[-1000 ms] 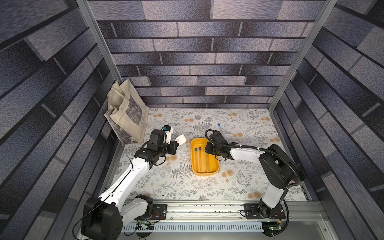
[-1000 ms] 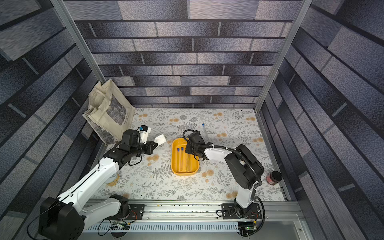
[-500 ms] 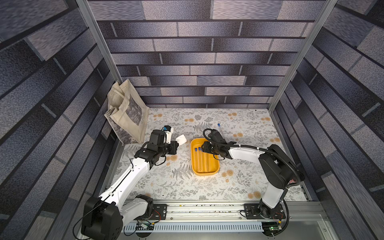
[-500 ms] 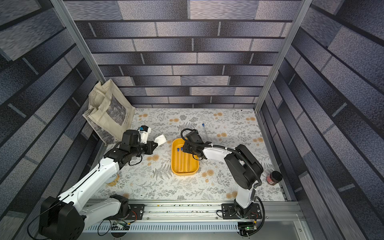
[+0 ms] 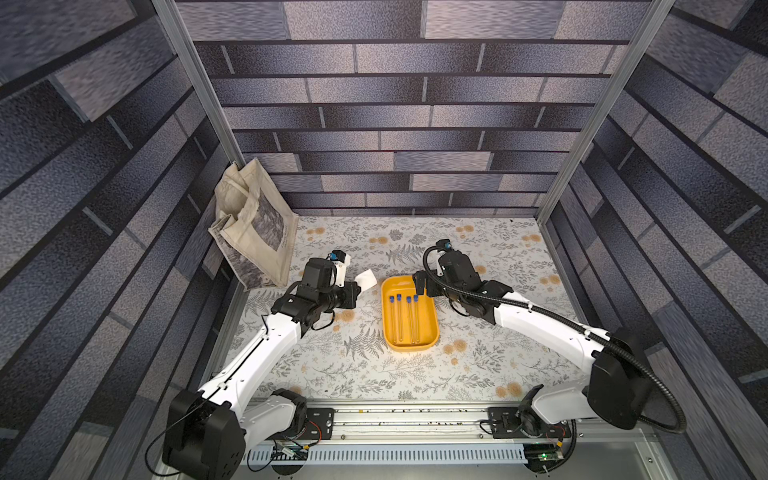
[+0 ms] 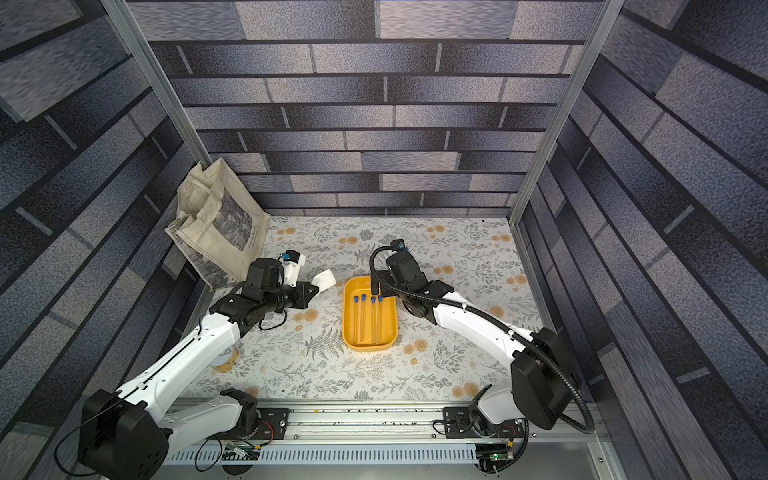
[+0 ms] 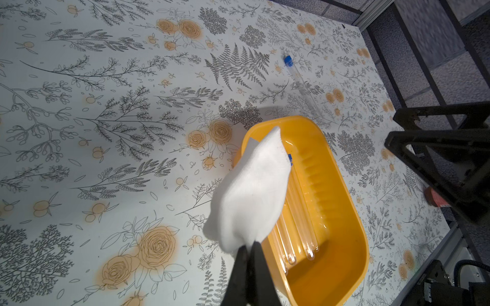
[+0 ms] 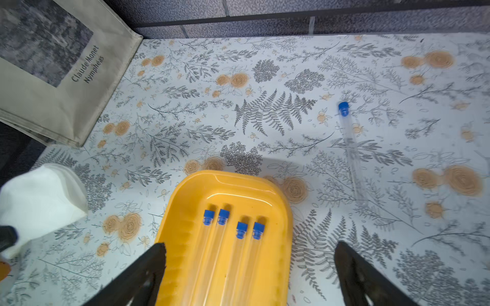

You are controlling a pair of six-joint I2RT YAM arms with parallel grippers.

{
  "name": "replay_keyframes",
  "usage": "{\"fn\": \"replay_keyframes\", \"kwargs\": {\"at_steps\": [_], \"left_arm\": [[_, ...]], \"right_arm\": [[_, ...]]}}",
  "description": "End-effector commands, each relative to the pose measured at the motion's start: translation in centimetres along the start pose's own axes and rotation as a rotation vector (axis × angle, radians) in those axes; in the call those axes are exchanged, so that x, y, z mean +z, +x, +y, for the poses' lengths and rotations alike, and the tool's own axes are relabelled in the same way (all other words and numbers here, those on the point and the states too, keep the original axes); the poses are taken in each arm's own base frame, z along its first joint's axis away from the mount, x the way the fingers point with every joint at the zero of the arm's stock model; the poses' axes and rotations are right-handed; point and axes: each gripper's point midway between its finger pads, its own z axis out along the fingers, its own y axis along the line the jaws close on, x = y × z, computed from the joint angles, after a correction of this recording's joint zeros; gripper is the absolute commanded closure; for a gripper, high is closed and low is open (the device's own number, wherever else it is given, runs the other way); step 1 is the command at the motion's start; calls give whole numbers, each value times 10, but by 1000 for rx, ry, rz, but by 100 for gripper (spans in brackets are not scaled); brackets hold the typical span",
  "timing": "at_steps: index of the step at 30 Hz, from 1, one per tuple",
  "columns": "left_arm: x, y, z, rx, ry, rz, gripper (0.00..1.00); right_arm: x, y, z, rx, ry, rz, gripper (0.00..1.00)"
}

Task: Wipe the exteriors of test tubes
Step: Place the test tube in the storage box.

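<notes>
Several clear test tubes with blue caps lie side by side in the yellow tray at the table's middle. One more test tube lies loose on the floral mat beyond the tray's far right corner; my right arm hides it in both top views. My left gripper is shut on a folded white cloth, held just left of the tray's far end. Over the tray's far end, my right gripper hangs open and empty.
A beige tote bag leans in the back left corner. A round white-and-orange object sits under my left forearm. A small red-topped item stands near the right wall. Metal frame posts and brick-patterned walls close in three sides.
My right gripper's jaws have gone from shut to wide open, and it has drawn back toward the tray's far end, uncovering more tubes in the tray. The left arm and cloth have moved slightly right, toward the tray.
</notes>
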Motion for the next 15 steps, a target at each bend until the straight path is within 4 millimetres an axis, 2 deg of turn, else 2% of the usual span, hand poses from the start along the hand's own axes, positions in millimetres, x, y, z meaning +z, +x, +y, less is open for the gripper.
{"fn": "replay_keyframes", "kwargs": {"at_steps": [1, 4, 9, 12, 15], "left_arm": [[-5, -10, -14, -16, 33, 20, 96], [-6, -14, -12, -17, 22, 23, 95], [-6, -19, -10, -23, 22, 24, 95], [-4, -22, -8, -33, 32, 30, 95], [-4, -24, -5, -40, 38, 35, 95]], "right_arm": [[-16, -37, -14, -142, 108, -81, 0], [-12, -55, -19, -190, 145, -87, 0], [7, -79, -33, -237, 173, -29, 4], [21, -93, -46, -228, 183, 11, 14], [37, -102, -57, -218, 176, 64, 12]]}}
